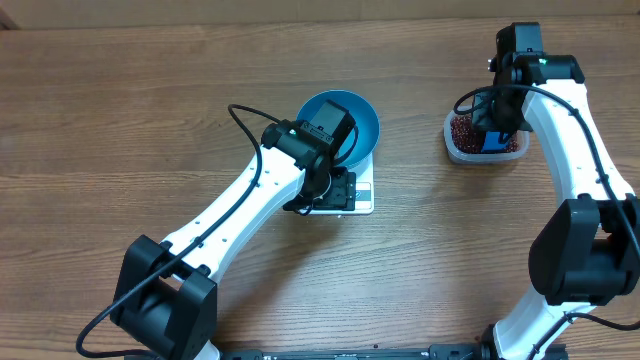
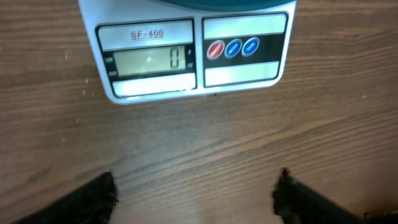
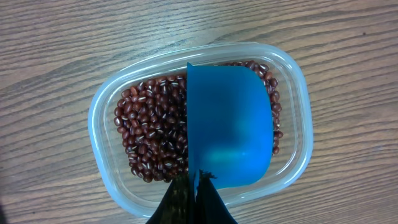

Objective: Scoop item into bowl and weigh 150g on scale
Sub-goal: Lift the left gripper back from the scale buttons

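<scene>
Near the tabletop's (image 1: 100,100) right edge, right gripper (image 3: 194,186) pinches the scoop (image 3: 230,130) over the beans (image 3: 152,130); left gripper (image 2: 196,193) gapes wide at the scale (image 2: 193,56).

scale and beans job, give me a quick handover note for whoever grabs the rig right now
Grippers: the left gripper is open and empty, above the table just in front of the scale. The right gripper is shut on the handle of the blue scoop, which sits over the clear tub of beans.
Things: the bowl is on the scale and the display shows zero. No beans show in the visible part of the bowl.
Done: bowl placed, scoop in hand.
Left: scoop beans into the bowl until the scale reads 150 g.
</scene>
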Robot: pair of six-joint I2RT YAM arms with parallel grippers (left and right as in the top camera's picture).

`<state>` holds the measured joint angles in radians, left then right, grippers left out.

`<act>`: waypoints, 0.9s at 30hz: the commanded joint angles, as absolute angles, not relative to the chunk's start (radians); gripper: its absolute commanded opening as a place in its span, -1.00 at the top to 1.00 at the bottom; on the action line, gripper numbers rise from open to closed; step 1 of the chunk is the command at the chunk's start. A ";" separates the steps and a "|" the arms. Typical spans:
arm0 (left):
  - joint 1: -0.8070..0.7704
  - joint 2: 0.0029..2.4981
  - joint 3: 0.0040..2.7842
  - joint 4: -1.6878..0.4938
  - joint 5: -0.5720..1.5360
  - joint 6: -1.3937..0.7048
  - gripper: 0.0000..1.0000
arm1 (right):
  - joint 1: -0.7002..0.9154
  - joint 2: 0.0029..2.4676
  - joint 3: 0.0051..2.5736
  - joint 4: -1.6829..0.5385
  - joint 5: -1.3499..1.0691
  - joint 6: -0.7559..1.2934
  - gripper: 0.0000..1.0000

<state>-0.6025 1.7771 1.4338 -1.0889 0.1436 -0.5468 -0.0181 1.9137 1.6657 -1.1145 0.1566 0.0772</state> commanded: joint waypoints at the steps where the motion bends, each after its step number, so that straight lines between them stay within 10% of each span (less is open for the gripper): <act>1: -0.603 1.777 1.468 -1.113 0.145 -0.463 -0.80 | -0.024 1.927 1.642 -1.100 0.183 0.078 0.93; 27: -0.746 1.747 1.407 -1.092 -0.197 -0.509 -0.99 | -0.024 1.927 1.642 -1.117 0.183 0.078 0.93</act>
